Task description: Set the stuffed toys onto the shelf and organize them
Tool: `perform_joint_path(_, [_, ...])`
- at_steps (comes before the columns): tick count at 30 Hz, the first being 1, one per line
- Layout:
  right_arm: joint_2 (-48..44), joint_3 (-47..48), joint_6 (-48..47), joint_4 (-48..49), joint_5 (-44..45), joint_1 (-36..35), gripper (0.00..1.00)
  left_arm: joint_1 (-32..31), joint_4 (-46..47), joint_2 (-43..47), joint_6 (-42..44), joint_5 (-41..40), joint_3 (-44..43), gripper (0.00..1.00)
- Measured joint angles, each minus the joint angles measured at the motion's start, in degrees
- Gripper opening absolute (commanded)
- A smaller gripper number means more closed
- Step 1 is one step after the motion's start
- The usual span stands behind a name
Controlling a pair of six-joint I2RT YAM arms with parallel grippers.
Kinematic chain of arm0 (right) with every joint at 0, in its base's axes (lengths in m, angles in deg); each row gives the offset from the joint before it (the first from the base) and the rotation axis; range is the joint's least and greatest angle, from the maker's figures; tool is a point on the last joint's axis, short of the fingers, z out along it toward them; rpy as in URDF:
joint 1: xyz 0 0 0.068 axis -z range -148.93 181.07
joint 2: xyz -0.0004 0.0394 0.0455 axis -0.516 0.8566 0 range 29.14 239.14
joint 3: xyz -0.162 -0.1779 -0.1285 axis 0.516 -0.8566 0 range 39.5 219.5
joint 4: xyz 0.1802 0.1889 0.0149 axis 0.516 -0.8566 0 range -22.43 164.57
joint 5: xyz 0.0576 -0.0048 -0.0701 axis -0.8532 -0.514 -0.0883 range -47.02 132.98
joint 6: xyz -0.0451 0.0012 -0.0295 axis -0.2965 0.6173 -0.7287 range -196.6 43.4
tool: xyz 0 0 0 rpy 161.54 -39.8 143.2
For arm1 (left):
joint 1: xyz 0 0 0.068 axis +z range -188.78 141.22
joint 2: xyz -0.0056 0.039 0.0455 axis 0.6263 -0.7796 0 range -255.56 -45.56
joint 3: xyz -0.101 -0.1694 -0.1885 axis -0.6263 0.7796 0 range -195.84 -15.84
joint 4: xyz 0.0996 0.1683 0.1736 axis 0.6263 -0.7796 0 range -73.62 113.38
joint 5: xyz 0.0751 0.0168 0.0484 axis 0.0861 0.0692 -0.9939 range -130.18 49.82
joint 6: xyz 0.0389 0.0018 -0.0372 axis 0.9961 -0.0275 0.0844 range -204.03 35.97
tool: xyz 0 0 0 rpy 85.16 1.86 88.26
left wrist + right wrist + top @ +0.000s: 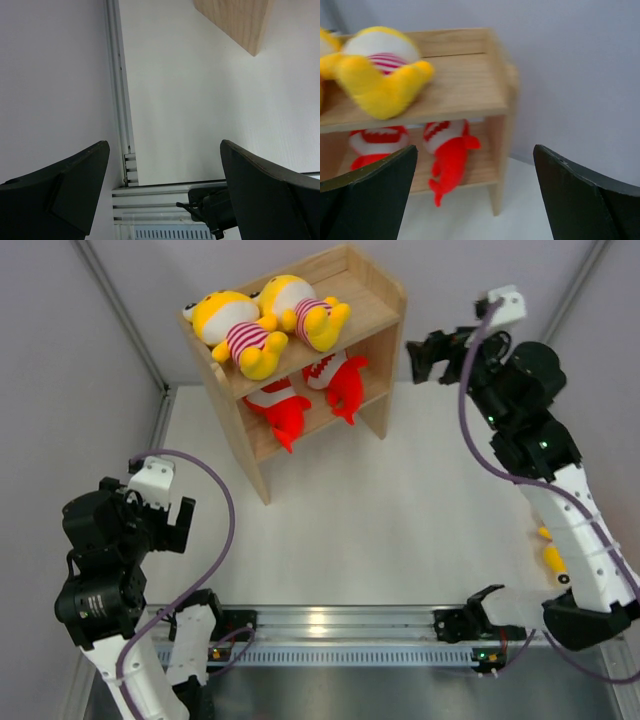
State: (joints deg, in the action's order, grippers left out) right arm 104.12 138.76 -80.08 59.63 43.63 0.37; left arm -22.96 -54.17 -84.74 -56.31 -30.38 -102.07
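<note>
- Lying on shelf [375,300], upper centre: two yellow toys [270,320] top tier, two red fish toys [310,395] below.
- Third yellow toy [551,558] mid-right, half hidden by R arm [560,480]; top view only.
- Right gripper [474,149] nr shelf, left gripper [164,145] lower left: both wide, empty.

1. Table [400,520]: white matt top, spread out before me and bare across its middle.
2. Rail [330,622]: ribbed aluminium bar running along the table's near edge, bright where the light catches it.
3. Slotted strip [350,655]: narrow vented band just beneath the rail.
4. Walls [60,360]: plain grey panels closing in my left, far and right sides.
5. Left strut [120,310]: thin metal bar slanting up the left wall.
6. Right strut [575,282]: its match, far right.
7. Edge channel [119,90]: metal strip between table and left wall.
</note>
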Motion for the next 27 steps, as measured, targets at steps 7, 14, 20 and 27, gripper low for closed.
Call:
perform_joint_path(7, [-18.1,-29.6,16.8,-4.1,22.1,27.1,0.99,-1.2,0.0,0.3,0.0,0.5,1.0,0.99])
perform_joint_path(14, [-5.2,-43.8,40.9,-12.7,35.8,43.8,1.00,-2.3,0.0,0.6,-0.2,0.8,1.0,0.98])
perform_joint_path(20, [11.4,-40.0,55.0,-21.3,45.9,48.1,0.99,-2.7,0.0,1.3,-0.2,0.7,1.0,0.99])
perform_joint_path(27, [18.3,-38.8,57.0,-21.3,47.9,53.7,0.99,-2.8,-0.1,1.3,0.0,0.5,1.0,0.99])
